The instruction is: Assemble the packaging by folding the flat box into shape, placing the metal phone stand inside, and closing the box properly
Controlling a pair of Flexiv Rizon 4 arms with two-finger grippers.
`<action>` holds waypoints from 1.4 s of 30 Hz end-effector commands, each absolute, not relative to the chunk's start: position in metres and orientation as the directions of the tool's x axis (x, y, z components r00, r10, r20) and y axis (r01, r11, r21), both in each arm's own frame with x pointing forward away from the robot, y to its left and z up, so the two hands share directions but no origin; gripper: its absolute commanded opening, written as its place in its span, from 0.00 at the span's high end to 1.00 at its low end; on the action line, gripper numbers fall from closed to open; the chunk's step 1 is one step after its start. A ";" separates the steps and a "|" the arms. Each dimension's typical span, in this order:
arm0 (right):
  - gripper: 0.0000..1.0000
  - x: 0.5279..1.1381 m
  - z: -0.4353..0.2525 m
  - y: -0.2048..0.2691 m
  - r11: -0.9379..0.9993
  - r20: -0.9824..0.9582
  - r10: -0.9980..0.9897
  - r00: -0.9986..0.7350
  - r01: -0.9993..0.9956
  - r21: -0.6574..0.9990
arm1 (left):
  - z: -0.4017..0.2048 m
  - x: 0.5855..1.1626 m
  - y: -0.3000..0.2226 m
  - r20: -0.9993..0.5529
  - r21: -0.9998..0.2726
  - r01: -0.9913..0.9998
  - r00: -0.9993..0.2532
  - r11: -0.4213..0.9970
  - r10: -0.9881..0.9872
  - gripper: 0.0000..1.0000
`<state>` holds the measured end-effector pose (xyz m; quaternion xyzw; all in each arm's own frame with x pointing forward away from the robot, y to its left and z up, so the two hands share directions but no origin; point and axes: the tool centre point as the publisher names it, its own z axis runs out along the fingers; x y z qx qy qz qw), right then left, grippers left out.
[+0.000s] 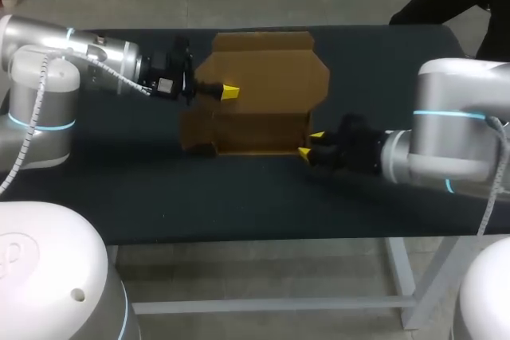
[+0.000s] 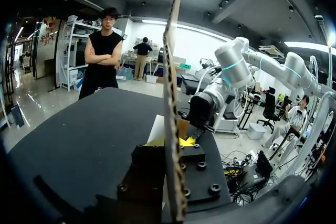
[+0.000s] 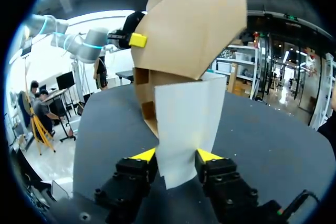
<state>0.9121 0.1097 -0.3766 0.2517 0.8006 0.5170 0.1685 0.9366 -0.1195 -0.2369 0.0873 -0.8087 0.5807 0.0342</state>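
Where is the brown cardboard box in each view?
Head view: brown cardboard box mid-table, between left gripper and right gripper.
Left wrist view: edge-on, upright, rising from the left gripper.
Right wrist view: looming just ahead of the right gripper.
Shared landmark: left gripper's yellow tip against the box.

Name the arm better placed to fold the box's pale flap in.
Right, probably: the right gripper sits at the pale flap; the left gripper is clamped on the box, holding its panel up.
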 end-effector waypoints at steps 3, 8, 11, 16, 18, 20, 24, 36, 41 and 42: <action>0.50 0.906 -0.381 0.118 0.334 -0.013 0.591 -0.806 0.230 0.914 | -0.241 0.936 -0.120 0.157 -0.932 -0.181 -0.982 0.313 -0.102 1.00; 0.50 0.901 -0.384 0.116 0.330 -0.007 0.603 -0.798 0.241 0.913 | -0.241 0.936 -0.120 0.157 -0.932 -0.181 -0.982 0.313 -0.102 1.00; 0.49 0.897 -0.385 0.111 0.323 -0.002 0.614 -0.789 0.248 0.913 | -0.241 0.936 -0.120 0.157 -0.932 -0.181 -0.982 0.313 -0.102 1.00; 0.48 0.891 -0.384 0.103 0.320 -0.004 0.628 -0.778 0.254 0.913 | -0.241 0.936 -0.120 0.157 -0.932 -0.181 -0.982 0.313 -0.102 1.00; 0.49 0.889 -0.383 0.100 0.320 -0.005 0.630 -0.776 0.254 0.913 | -0.241 0.936 -0.120 0.157 -0.932 -0.181 -0.982 0.313 -0.102 1.00; 0.49 0.887 -0.383 0.098 0.320 -0.007 0.632 -0.775 0.253 0.913 | -0.241 0.936 -0.120 0.157 -0.932 -0.181 -0.982 0.313 -0.102 1.00; 0.49 0.882 -0.382 0.092 0.314 -0.005 0.630 -0.776 0.249 0.916 | -0.241 0.936 -0.120 0.157 -0.932 -0.181 -0.982 0.313 -0.102 1.00; 0.47 0.871 -0.377 0.070 0.316 0.041 0.521 -0.852 0.238 0.918 | -0.241 0.936 -0.120 0.157 -0.932 -0.181 -0.982 0.313 -0.102 1.00; 0.47 0.875 -0.373 0.058 0.334 0.060 0.448 -0.892 0.229 0.915 | -0.241 0.936 -0.120 0.157 -0.932 -0.181 -0.982 0.313 -0.102 1.00; 0.47 0.876 -0.371 0.056 0.336 0.061 0.433 -0.899 0.224 0.915 | -0.241 0.936 -0.120 0.157 -0.932 -0.181 -0.982 0.313 -0.102 1.00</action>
